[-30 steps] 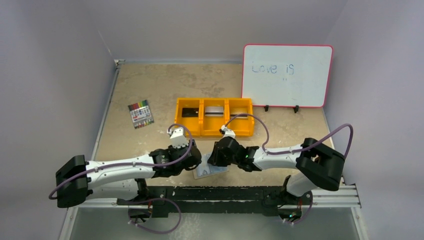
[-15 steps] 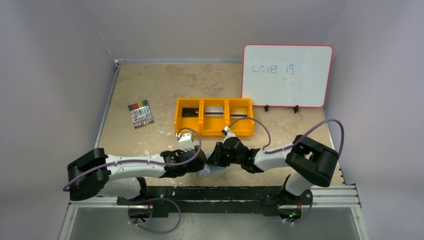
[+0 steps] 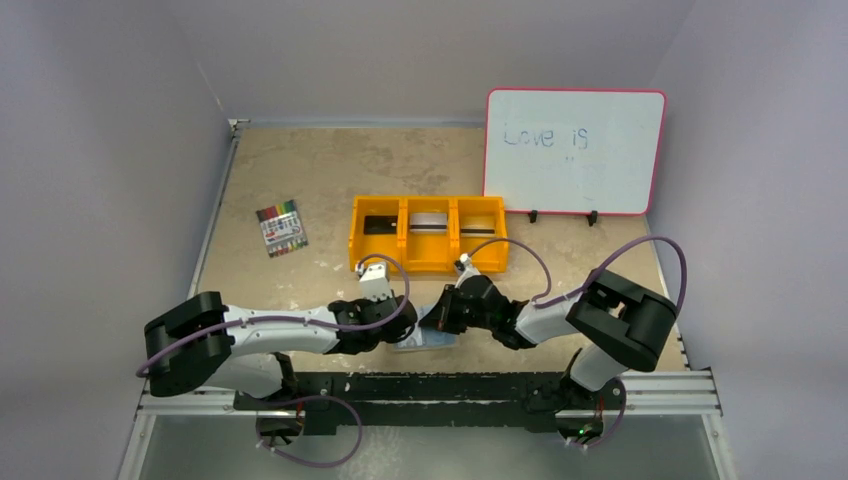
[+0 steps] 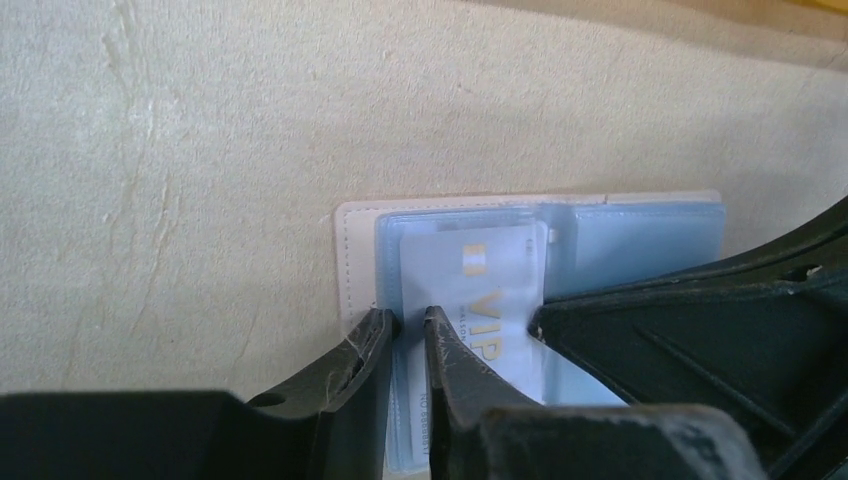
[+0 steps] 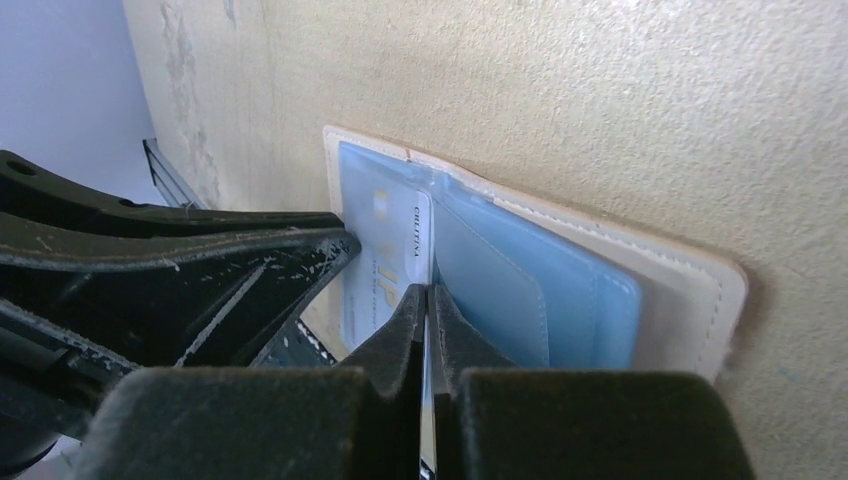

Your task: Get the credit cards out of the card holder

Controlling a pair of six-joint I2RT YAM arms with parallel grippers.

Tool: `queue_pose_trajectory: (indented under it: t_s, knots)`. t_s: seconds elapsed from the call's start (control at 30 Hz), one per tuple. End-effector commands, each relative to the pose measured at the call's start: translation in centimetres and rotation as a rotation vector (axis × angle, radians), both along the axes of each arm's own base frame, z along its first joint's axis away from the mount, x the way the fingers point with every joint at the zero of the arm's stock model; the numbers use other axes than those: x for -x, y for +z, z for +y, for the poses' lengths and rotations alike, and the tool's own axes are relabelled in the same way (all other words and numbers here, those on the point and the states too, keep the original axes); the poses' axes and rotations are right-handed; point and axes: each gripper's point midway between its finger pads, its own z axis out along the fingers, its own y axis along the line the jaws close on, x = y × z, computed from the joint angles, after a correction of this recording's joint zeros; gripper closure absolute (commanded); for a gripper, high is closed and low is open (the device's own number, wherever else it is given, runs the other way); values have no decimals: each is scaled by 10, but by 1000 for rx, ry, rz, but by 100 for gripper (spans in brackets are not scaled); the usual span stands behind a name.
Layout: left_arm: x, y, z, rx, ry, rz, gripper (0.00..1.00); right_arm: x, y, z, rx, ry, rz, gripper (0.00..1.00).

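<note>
A beige, mottled table [image 3: 330, 170] is seen from above. A marker pack [image 3: 281, 229] is laid left of centre, well apart from an orange tray [image 3: 428, 267] at the middle. A pink-framed whiteboard [image 3: 575, 150] is stood on small black feet at upper right. The card holder [image 4: 640, 235] is spread open, flat, at lower middle.

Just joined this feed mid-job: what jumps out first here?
The open card holder, pale blue inside, lies at the table's near edge with both grippers crowded onto it. A VIP card shows in one pocket, the left gripper at its edge and the right gripper shut beside it. Behind stand an orange tray and a whiteboard reading Love is.
</note>
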Motion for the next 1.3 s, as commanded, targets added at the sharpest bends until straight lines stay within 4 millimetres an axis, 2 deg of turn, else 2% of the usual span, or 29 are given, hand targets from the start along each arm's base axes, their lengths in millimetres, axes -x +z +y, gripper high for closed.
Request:
queue_pose_trajectory:
  t_s: [0.0, 0.1, 0.13, 0.23, 0.4, 0.53, 0.67, 1.0, 1.27]
  knots:
    - [11, -18, 0, -30, -31, 64, 87, 5, 10, 3, -53, 33, 2, 100]
    - [10, -18, 0, -34, -32, 61, 93, 4, 21, 7, -116, 24, -3, 100]
    - [10, -18, 0, -35, -31, 61, 95, 4, 22, 7, -125, 17, 4, 97]
    - [10, -18, 0, -34, -35, 61, 100, 3, 18, 9, -108, 16, 23, 89]
    - [11, -17, -1, -28, -37, 62, 100, 0, 13, 14, -89, 7, 50, 84]
    - [10, -15, 1, -22, -30, 54, 100, -5, 21, 14, -111, -25, 39, 89]
    - [9, -13, 3, -21, -20, 46, 100, -6, 29, 16, -142, -30, 28, 100]
    - [4, -7, 21, -54, 32, 8, 100, -3, 12, -13, -90, -111, 62, 100]
    - [2, -4, 21, -49, 35, -4, 100, 1, 17, -11, -127, -85, 58, 100]
